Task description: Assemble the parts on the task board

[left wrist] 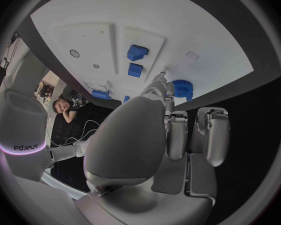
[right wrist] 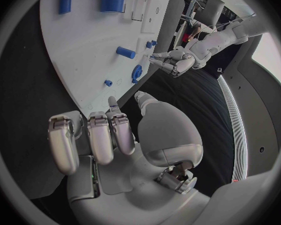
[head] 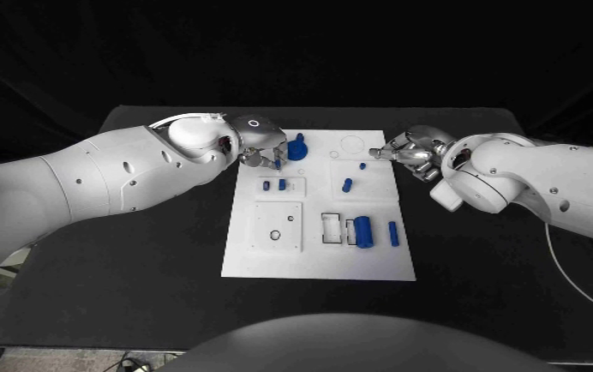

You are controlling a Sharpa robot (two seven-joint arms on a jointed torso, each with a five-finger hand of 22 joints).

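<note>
Left robot hand (head: 262, 151): fingers curled, small blue peg held, beside blue gear (head: 296, 148), far-left task board (head: 315, 261). Right robot hand (head: 411, 153): curled, empty, at far-right edge. Step: holding peg; next, release it.

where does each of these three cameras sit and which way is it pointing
Head view: sits on the robot's head, looks down at the black table and the white board; both white arms come in, left hand and right hand at the board's far corners.
Left wrist view: sits behind the left hand, faces the board past its fingers.
Right wrist view: sits behind the right hand, faces across the board toward the left hand.
Shared: all three show the blue gear.
</note>
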